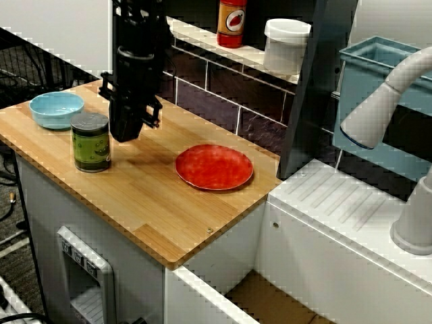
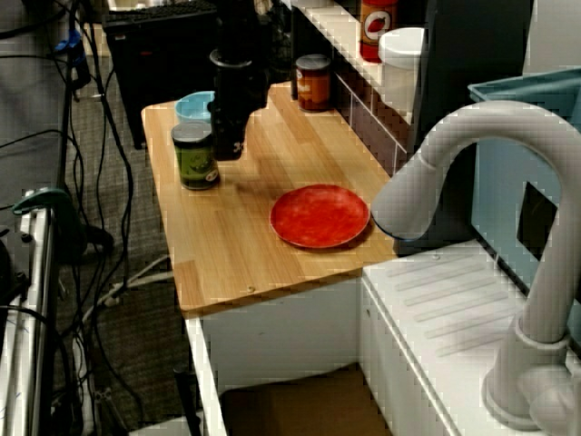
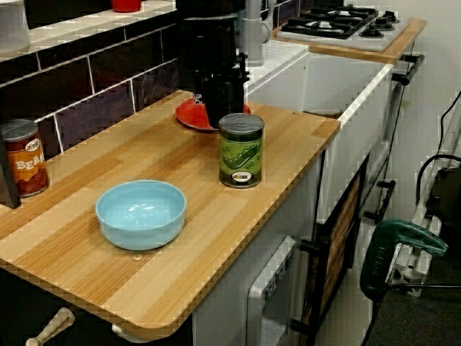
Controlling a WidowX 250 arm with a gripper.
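**Gripper low beside the green can**

In the view facing the tiled wall, your gripper (image 1: 125,131) hangs tip-down just beside the green can (image 1: 90,142). The can stands upright at the gripper's 9 o'clock on the wooden counter (image 1: 155,209), and a red plate (image 1: 214,166) lies at 4 o'clock. In the sink-end view, the can (image 2: 195,156) sits at 8 o'clock from the gripper (image 2: 227,145), with a blue bowl (image 2: 193,105) at 11. In the bowl-end view, the gripper (image 3: 223,108) stands behind the can (image 3: 241,151), at its 11 o'clock. The pincer is closed.
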